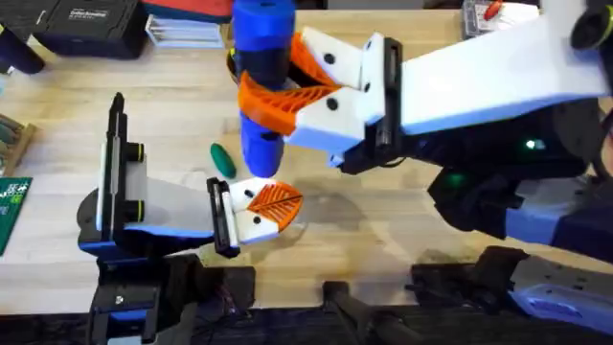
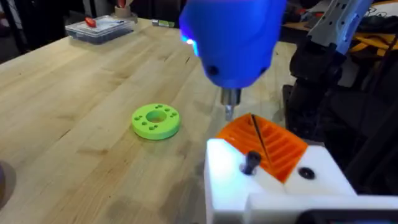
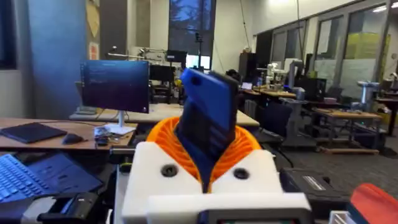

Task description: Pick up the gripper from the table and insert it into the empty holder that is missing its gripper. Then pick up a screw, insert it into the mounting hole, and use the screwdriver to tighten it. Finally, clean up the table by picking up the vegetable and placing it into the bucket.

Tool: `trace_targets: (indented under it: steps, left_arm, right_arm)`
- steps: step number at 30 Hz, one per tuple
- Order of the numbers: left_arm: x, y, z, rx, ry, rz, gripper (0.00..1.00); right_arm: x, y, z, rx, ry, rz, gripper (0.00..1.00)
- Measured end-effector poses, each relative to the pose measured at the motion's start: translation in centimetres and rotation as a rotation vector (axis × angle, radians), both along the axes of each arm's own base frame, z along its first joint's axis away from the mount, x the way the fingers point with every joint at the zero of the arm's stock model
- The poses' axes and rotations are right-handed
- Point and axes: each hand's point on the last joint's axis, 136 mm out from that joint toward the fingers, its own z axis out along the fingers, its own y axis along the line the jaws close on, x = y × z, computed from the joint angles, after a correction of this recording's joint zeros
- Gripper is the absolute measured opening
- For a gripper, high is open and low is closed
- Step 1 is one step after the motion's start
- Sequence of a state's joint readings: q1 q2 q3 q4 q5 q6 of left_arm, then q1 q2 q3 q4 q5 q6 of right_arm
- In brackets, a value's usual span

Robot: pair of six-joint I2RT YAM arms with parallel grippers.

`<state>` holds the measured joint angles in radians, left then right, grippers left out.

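My right gripper reaches in from the right and is shut on the bright blue screwdriver, held upright with its tip down. In the right wrist view the screwdriver sits between the orange pads of that gripper. My left gripper rests low over the table, its orange pads pressed together. In the left wrist view a black screw stands proud in one white finger of the left gripper. The screwdriver's thin tip hangs just above and beyond the screw. The dark green vegetable lies on the table beside the screwdriver. The bucket is hidden.
A lime-green disc with holes lies on the wooden table. A clear plastic box sits at the far edge. Dark cases stand at the back left and a green circuit board lies at the left edge.
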<state>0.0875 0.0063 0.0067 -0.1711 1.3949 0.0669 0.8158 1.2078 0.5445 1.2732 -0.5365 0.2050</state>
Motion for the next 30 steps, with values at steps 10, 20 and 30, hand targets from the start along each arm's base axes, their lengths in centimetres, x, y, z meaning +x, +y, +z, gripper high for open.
trace_targets:
  steps: [10, 20, 30]
  left_arm:
    - [0.0, 0.0, 0.0, 0.0, 0.0, 0.0, 0.004]
    - [0.0, 0.0, 0.0, 0.0, 0.0, 0.0, 0.004]
    - [0.0, 0.0, 0.0, 0.0, 0.0, 0.0, 0.004]
  right_arm:
    - [-1.3, 1.8, 0.3, 0.0, 0.0, 0.061, 0.028]
    - [-1.5, 2.7, -0.1, -0.017, 0.014, 0.082, 0.028]
    - [-1.1, 3.1, -0.9, -0.053, 0.026, 0.069, 0.028]
